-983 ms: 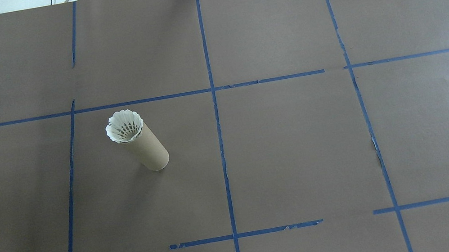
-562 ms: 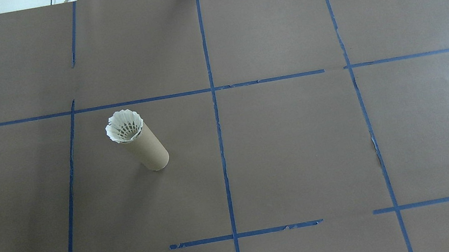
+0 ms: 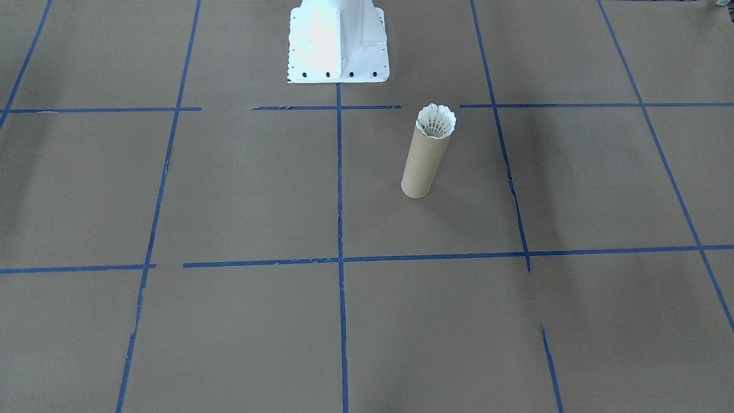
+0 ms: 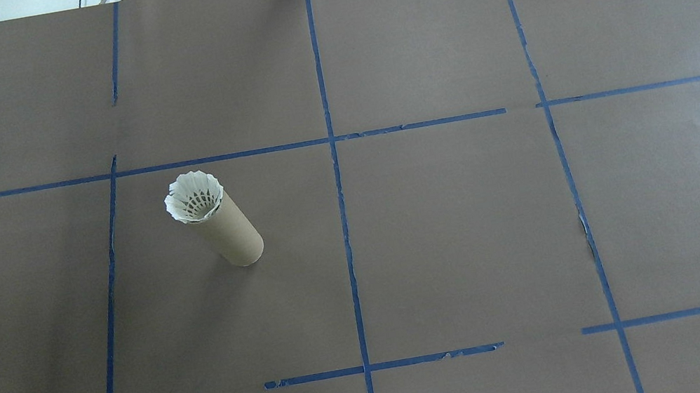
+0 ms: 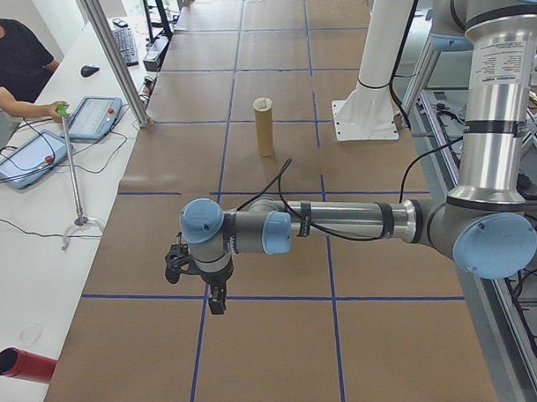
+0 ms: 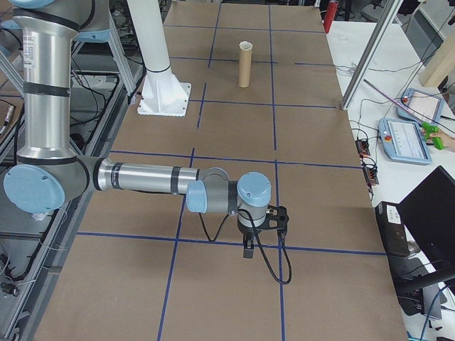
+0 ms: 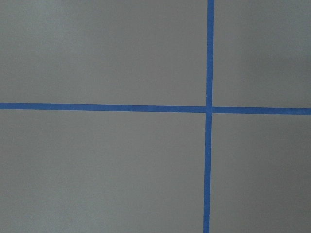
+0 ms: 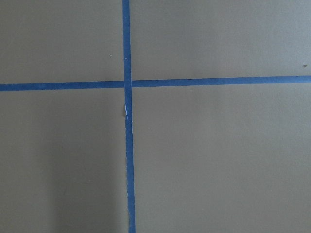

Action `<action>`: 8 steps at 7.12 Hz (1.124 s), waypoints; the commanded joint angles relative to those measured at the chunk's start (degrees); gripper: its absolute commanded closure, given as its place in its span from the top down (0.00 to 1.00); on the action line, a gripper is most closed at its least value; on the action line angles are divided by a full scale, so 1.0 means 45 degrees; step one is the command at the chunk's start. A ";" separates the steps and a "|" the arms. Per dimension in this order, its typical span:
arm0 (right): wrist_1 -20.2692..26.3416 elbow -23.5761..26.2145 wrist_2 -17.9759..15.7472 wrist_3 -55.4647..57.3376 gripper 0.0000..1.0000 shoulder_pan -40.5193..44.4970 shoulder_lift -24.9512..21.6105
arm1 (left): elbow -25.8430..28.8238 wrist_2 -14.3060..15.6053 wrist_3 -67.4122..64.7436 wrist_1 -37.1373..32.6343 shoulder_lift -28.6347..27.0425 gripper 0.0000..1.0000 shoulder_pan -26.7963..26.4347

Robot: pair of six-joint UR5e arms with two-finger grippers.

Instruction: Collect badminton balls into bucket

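- Currently the shuttlecock (image 4: pixel 194 197) sits in the mouth of the tube (image 4: pixel 230 234), cork down, feather skirt flaring above the rim. My read: skirt is about as wide as the bore, so it wedges at the top rather than dropping in.
- Tube stands upright on the counter (image 4: pixel 471 240), on the robot's left half, inside a taped grid cell, touching no tape line.
- Left gripper (image 5: pixel 215 295) and right gripper (image 6: pixel 249 245) show only in the side views, parked high above the counter, well apart from the tube. Fingers: cannot tell whether apart or together.
- Wrist cams show only brown paper and blue tape crosses.
- Room: open counter on all sides of the tube; the white base (image 3: pixel 337 43) is the nearest fixture.
- Judgement: task looks essentially done.
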 commanded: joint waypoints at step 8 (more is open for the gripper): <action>0.0000 0.0000 0.0000 0.0000 1.00 0.0000 0.0000 | -0.0466 -0.0020 -0.0074 0.0012 -0.0015 1.00 -0.0030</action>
